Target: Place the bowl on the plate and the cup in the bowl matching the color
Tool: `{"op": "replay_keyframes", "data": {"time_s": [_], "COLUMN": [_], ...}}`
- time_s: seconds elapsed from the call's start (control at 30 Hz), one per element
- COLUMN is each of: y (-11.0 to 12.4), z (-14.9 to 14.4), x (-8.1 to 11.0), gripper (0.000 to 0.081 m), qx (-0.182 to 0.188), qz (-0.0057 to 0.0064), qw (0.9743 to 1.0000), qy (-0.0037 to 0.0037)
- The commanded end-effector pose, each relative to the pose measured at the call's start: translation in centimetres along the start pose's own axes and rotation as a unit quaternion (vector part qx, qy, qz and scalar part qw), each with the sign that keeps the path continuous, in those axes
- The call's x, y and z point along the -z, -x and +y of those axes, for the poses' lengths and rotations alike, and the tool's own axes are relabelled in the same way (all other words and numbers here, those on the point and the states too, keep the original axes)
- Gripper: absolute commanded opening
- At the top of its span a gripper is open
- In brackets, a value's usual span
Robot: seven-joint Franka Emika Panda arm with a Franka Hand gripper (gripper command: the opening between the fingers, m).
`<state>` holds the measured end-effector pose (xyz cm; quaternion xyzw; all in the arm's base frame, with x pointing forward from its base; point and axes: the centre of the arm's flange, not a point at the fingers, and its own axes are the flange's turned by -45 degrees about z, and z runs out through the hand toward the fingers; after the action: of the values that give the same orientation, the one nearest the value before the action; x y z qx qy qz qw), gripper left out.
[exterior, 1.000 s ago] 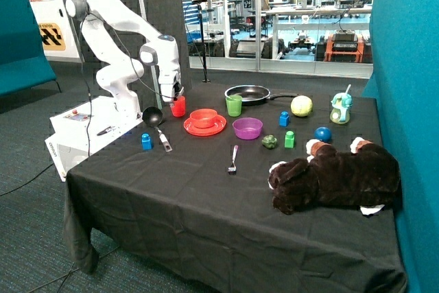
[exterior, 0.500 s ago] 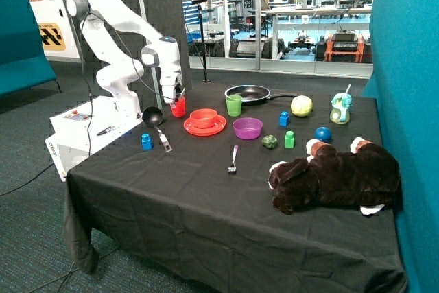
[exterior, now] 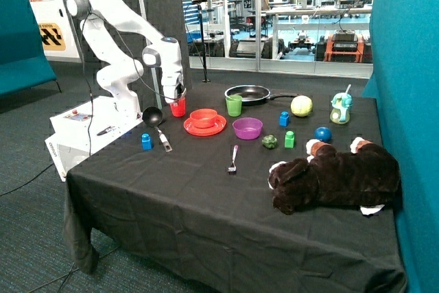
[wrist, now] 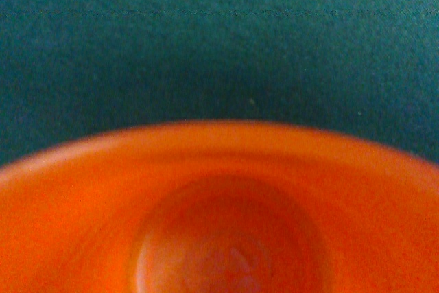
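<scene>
Gripper (exterior: 177,96) sits at the cup (exterior: 178,106), just beside the plate (exterior: 204,128); finger state cannot be determined. Bowl (exterior: 204,118) rests on the plate. Wrist view looks straight into the cup (wrist: 226,238) interior.

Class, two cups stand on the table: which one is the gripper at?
The red cup, beside the ladle; the gripper is right over it. The green cup stands untouched by the frying pan.
</scene>
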<state>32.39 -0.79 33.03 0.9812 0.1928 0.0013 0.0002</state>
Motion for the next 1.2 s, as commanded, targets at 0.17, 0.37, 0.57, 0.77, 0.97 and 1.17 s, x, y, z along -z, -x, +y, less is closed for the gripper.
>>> {"op": "replay_keyframes", "data": {"time_s": [0.17, 0.37, 0.57, 0.77, 0.97, 1.17], "y": [-0.2, -0.1, 0.0, 0.1, 0.1, -0.6], "z": [-0.3, -0.1, 0.1, 0.2, 0.2, 0.2], "x": [0.0, 0.0, 0.0, 0.0, 0.2, 1.0], "gripper": [0.0, 0.0, 0.0, 0.0, 0.0, 0.0], "qx": [-0.001, -0.002, -0.003, -0.003, -0.001, 0.003], "qz": [-0.0013, -0.0013, -0.0013, -0.0013, -0.0013, -0.0013], "qw": [1.0, 1.0, 1.0, 1.0, 1.0, 1.0], "qy": [-0.00042, -0.00042, -0.00041, -0.00041, -0.00042, -0.00042]}}
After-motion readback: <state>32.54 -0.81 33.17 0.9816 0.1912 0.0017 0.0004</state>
